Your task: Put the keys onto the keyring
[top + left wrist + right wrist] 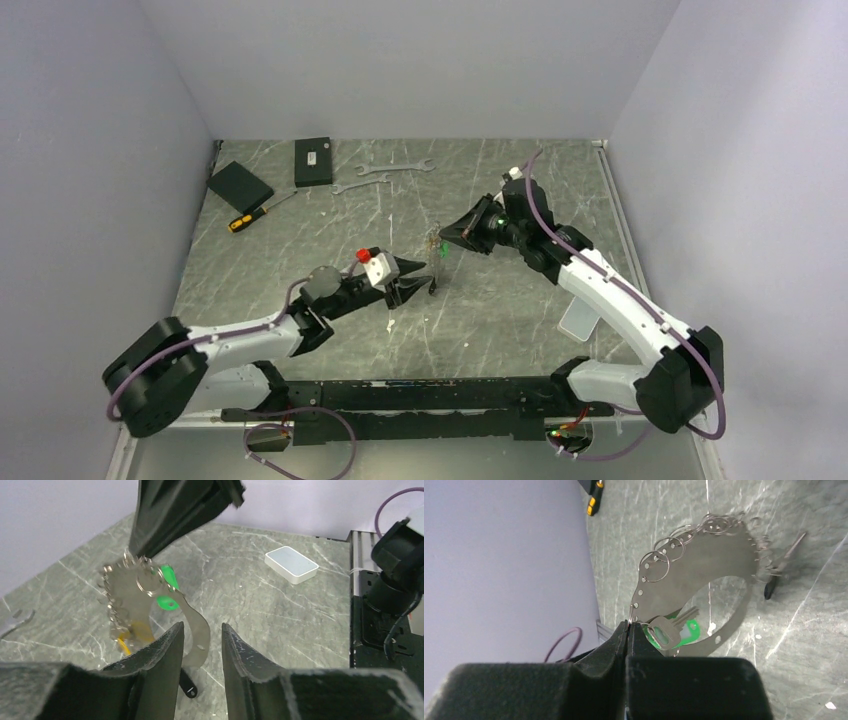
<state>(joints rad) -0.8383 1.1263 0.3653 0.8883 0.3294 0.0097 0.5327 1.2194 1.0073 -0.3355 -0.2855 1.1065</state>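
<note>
The keyring is a large flat metal crescent edged with small wire rings, held upright above the table. My right gripper is shut on one tip of it. The keys, silvery with a green tag, hang right beside that tip. In the left wrist view the keyring curves down, and its other tip lies between the parted jaws of my left gripper, close to the left finger. From above, both grippers meet at the keyring.
A black-headed key and a yellow tag dangle from the crescent's low side. A white box lies right of centre. Two wrenches, a screwdriver and two black boxes sit at the back.
</note>
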